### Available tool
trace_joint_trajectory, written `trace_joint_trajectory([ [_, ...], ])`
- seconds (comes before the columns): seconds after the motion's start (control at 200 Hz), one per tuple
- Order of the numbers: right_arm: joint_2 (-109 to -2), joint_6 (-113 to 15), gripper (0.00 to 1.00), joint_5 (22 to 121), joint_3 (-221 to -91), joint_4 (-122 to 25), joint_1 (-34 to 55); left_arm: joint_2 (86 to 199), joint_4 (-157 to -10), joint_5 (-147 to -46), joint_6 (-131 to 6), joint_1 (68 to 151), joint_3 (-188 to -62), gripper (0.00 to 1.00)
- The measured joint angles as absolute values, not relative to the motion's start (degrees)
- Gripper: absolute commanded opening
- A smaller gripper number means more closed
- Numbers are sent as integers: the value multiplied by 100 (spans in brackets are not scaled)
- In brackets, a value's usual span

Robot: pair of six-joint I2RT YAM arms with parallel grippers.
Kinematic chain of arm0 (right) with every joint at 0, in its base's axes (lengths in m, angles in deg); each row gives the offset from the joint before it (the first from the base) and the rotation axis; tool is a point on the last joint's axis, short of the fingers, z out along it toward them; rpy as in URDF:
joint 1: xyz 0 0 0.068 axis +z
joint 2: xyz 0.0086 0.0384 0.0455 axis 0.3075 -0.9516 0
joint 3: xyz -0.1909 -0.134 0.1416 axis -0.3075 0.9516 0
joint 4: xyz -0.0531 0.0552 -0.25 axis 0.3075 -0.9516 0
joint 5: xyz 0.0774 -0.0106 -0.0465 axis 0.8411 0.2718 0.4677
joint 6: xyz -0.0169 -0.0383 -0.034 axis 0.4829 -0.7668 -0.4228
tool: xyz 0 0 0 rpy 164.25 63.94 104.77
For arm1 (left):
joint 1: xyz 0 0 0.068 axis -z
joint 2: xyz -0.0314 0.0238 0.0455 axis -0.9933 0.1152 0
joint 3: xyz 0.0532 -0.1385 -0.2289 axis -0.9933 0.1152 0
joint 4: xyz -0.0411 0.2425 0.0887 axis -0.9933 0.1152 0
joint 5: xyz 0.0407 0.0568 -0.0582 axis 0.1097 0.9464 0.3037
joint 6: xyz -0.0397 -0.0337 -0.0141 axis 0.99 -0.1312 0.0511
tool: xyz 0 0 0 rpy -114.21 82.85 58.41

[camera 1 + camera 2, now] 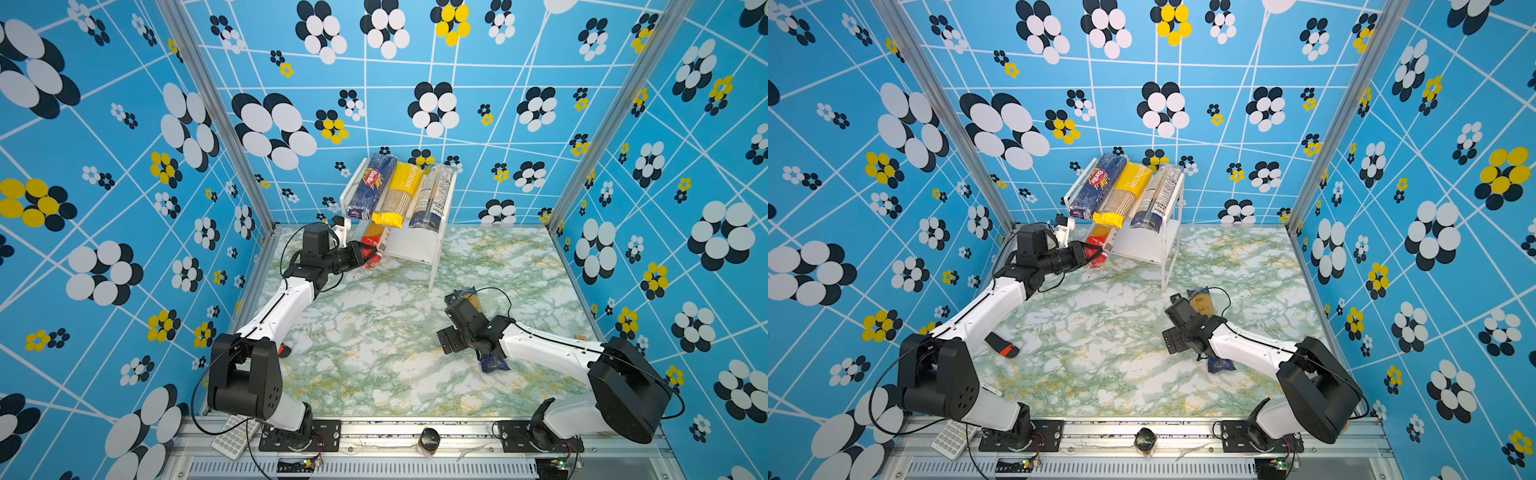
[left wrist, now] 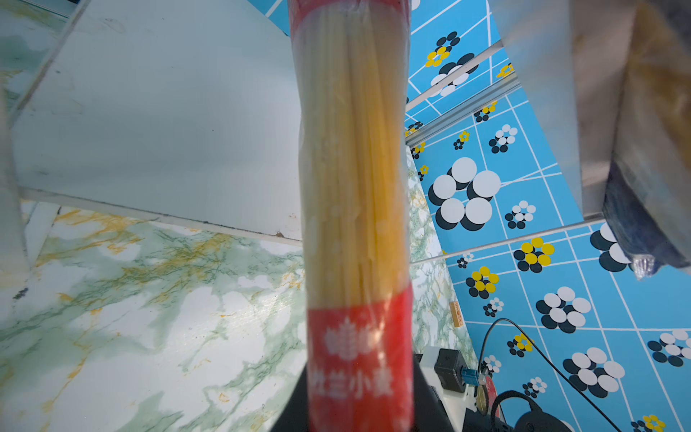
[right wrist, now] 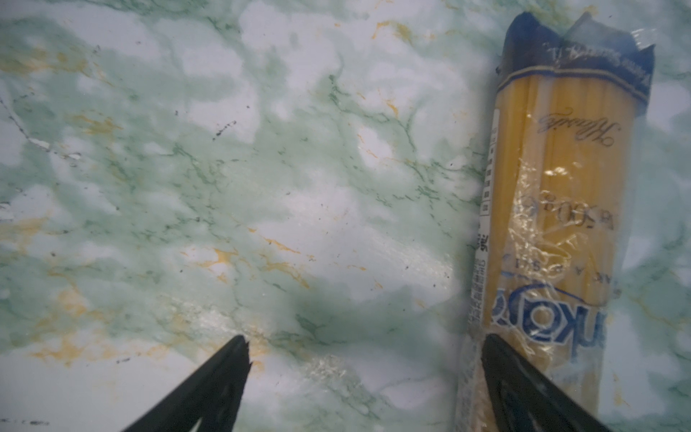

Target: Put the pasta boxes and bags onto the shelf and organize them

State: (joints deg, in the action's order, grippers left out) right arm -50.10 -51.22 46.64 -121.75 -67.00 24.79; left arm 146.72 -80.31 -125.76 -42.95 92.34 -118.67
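Note:
The white shelf [image 1: 434, 266] [image 1: 1165, 266] stands at the back of the table. On its top board lie a dark blue Barilla box [image 1: 372, 187] [image 1: 1096, 187], a yellow bag [image 1: 397, 195] [image 1: 1121, 195] and a white-labelled blue-ended bag [image 1: 432, 195] [image 1: 1156, 197]. My left gripper [image 1: 363, 255] [image 1: 1090, 255] is shut on the near end of the red-ended bag [image 1: 374, 245] [image 2: 351, 187], whose far end reaches under the top board along the lower board [image 2: 149, 131]. My right gripper [image 1: 459, 309] [image 3: 364, 348] hangs open low over the table. One of its fingers overlaps the edge of the gold-labelled blue-ended bag [image 1: 492, 363] [image 3: 561, 187], which lies flat.
A short black-and-orange object [image 1: 1003, 347] lies by the left arm near the left wall. On the front rail are a keypad remote [image 1: 232, 436] and a dark jar [image 1: 429, 440]. Patterned walls close in the left, back and right sides.

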Motion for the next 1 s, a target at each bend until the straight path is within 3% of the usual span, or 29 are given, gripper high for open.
trace_joint_trajectory([
  [1.0, -5023, -5122, 99, 4668, -12175, -6663, 2475, 14670, -7032, -11076, -5641, 9638, -11909, 0],
])
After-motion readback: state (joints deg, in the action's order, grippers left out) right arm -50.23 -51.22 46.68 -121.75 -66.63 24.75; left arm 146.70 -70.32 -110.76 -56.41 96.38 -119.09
